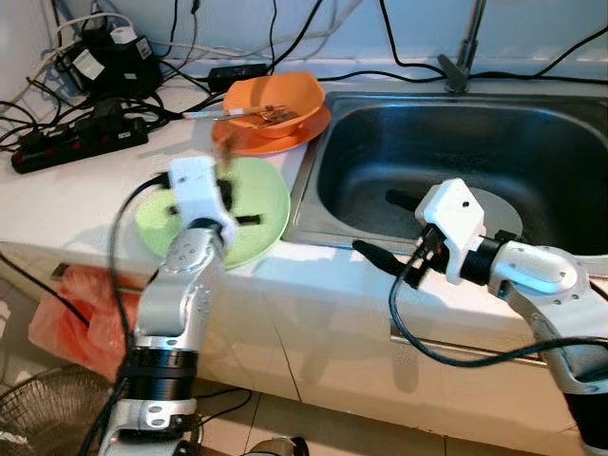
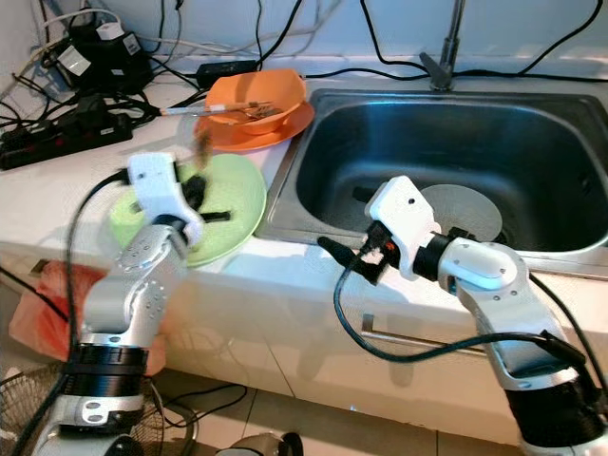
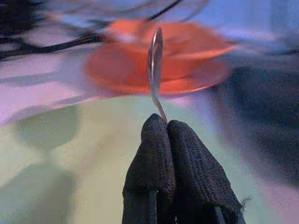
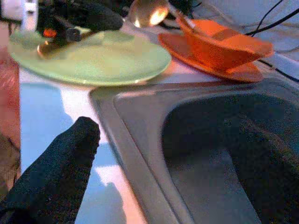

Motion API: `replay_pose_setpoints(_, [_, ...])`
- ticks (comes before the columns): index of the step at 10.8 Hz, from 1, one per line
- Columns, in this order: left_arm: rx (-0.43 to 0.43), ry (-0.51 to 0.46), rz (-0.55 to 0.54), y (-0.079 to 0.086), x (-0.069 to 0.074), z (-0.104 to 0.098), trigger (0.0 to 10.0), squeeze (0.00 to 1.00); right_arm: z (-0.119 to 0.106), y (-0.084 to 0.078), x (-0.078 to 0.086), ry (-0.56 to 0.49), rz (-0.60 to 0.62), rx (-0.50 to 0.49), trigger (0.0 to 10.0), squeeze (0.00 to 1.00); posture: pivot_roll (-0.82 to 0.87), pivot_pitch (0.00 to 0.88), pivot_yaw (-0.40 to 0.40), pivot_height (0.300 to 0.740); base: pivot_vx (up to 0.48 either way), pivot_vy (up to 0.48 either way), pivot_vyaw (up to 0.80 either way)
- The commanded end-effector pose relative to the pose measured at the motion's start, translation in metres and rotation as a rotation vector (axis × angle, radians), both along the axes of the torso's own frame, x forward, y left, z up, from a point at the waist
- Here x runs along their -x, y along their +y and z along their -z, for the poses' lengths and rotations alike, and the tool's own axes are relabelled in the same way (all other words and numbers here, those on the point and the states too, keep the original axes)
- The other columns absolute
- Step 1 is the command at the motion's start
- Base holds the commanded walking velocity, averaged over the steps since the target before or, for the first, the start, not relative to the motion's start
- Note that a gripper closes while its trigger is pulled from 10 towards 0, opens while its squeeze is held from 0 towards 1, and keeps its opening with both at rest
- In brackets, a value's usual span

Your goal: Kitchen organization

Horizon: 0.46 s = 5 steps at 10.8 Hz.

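Stainless steel sink basin (image 1: pixel 532 142): occupied the right half of the scene, set into the white countertop (image 1: pixel 85 190). A round grey disc (image 1: pixel 494 214) lay on its floor, and the base of a tap stood at its far rim.

Round pale green plate (image 1: pixel 271 204): lay on the counter just left of the sink's near-left corner, apparently bare.

Orange bowl (image 1: pixel 285 95): sat on an orange plate (image 1: pixel 304 131) at the far side of the green plate, near the sink's far-left corner. It held what looked like cutlery, with a long utensil handle sticking out to the left.

Black power strip (image 1: pixel 76 142): lay among tangled cables at the far left of the counter.

Left gripper (image 3: pixel 166 126): poised over the green plate, fingers clenched tight on the handle end of a metal spoon (image 3: pixel 155 51). The spoon stood up from the fingertips, its bowl pointing toward the orange dishes.

Right gripper (image 1: pixel 380 258): hung over the sink's near rim. Both black fingers were visible at the wrist camera; the fingers were parted wide.

Progress, as a judgement: partway. The spoon was in hand but not yet put down, most likely bound for the orange bowl or the sink. Both plates and the bowl remained unsorted on the counter.
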State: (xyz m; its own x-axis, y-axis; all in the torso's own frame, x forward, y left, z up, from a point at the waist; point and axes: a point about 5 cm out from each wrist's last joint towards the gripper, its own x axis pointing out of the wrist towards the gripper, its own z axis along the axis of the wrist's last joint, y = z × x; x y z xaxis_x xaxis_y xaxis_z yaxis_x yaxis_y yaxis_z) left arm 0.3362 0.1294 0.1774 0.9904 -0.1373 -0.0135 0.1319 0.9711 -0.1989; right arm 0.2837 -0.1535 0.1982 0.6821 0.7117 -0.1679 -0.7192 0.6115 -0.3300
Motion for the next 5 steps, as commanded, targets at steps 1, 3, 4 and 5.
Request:
replay_pose_setpoints(1, [0.046, -0.078, 0.091, -0.008, -0.001, -0.015, 0.0, 0.00, -0.008, -0.002, -0.005, -0.029, 0.027, -0.031, 10.0, 0.00, 0.07, 0.039, 0.119, 0.740, 0.000, 0.000, 0.00])
replay_pose_setpoints(3, [0.113, -0.139, 0.230, -0.017, -0.009, -0.031, 0.0, 0.00, -0.009, -0.003, -0.010, -0.035, 0.071, -0.076, 10.0, 0.00, 0.07, 0.039, 0.121, 0.740, 0.000, 0.000, 0.00])
replay_pose_setpoints(4, [0.164, -0.136, 0.274, -0.019, -0.010, -0.032, 0.0, 0.00, -0.009, -0.004, -0.011, -0.038, 0.088, -0.088, 10.0, 0.00, 0.07, 0.040, 0.123, 0.740, 0.000, 0.000, 0.00])
replay_pose_setpoints(5, [0.286, -0.121, 0.376, -0.023, -0.014, -0.035, 0.0, 0.00, -0.011, -0.006, -0.015, -0.031, 0.125, -0.140, 10.0, 0.00, 0.07, 0.042, 0.120, 0.740, 0.000, 0.000, 0.00])
